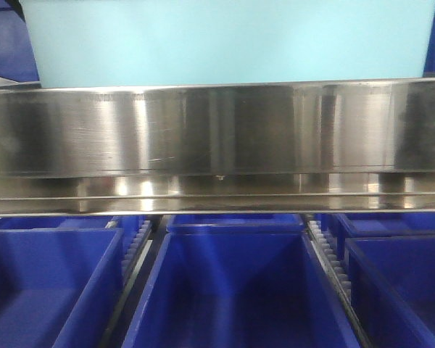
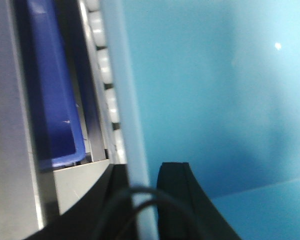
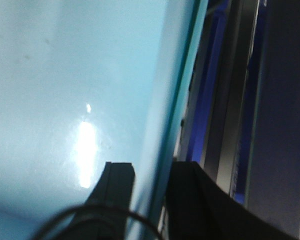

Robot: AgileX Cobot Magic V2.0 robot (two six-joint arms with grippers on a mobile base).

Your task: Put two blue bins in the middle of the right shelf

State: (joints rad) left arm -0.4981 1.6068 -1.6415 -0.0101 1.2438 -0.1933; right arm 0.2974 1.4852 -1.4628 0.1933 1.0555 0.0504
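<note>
Right shelf (image 1: 217, 130) front rail spans mid frame, the pale blue bin (image 1: 225, 40) sits just above it at top, and dark blue crates (image 1: 232, 290) fill the tier below. Left fingers (image 2: 172, 190) and right fingers (image 3: 117, 182) are each clamped on a side wall of the bin. Likely seating the bin on the rollers (image 2: 102, 65): push both sides evenly and level, and release once the base clears the rail. Bin top and base are cut off, the second bin is unseen, and depth is unclear.

The left gripper (image 2: 145, 167) shows two matte black fingers (image 2: 182, 200), square-tipped and curving wider toward the base, with a thin dark cable (image 2: 140, 190) looping across them. The right gripper (image 3: 151, 165) looks the same: black fingers (image 3: 200, 205) with a thin cable (image 3: 90, 211) arcing in front.
</note>
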